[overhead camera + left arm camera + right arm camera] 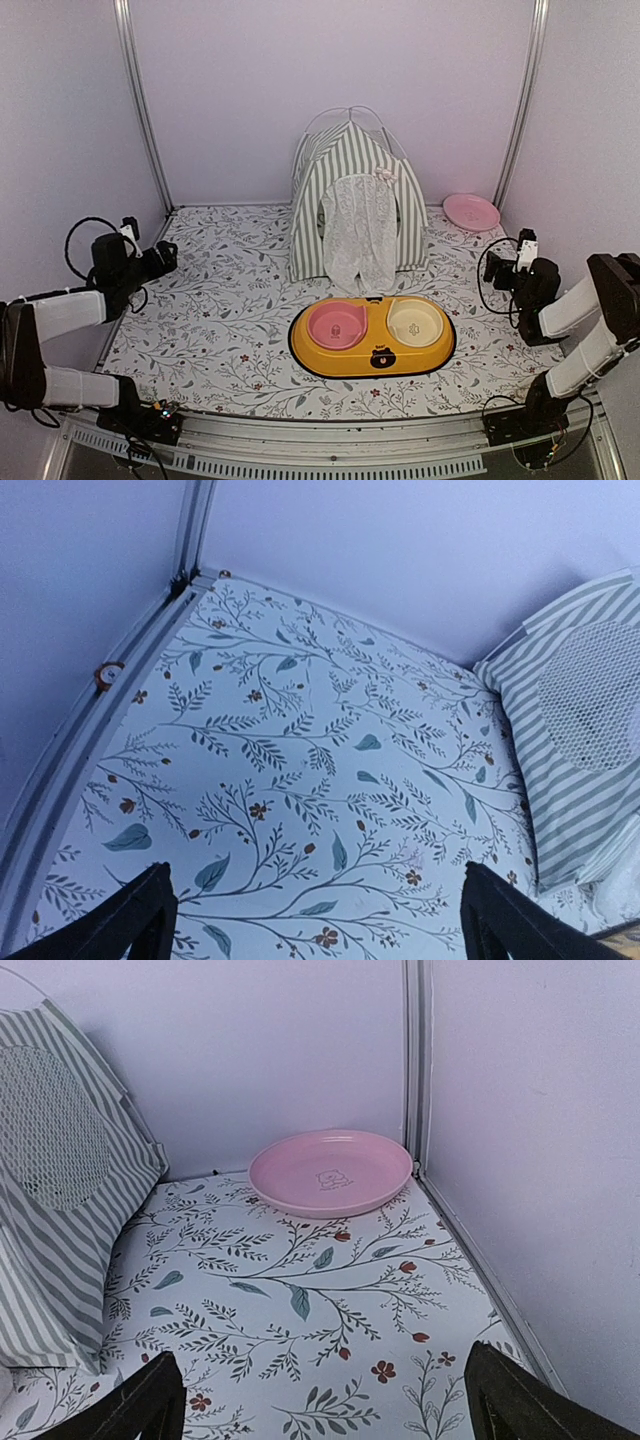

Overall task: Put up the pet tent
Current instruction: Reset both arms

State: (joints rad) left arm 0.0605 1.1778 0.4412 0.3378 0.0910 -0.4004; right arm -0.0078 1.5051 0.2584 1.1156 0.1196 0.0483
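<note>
The pet tent [355, 205], striped grey-green and white with a white lace door flap, stands upright at the back middle of the table, thin white poles arching over its peak. Its striped side shows at the right edge of the left wrist view [570, 740] and at the left edge of the right wrist view [60, 1190]. My left gripper [165, 258] hovers at the left table edge, open with nothing between its fingers [130, 920]. My right gripper [497, 272] hangs at the right edge, also open and empty, fingers [520, 1400] wide apart.
A yellow double pet bowl [372, 336] with a pink and a cream dish sits in front of the tent. A pink plate [471, 211] [330, 1172] lies in the back right corner. A floral mat [220, 300] covers the table. Metal frame posts stand at both back corners.
</note>
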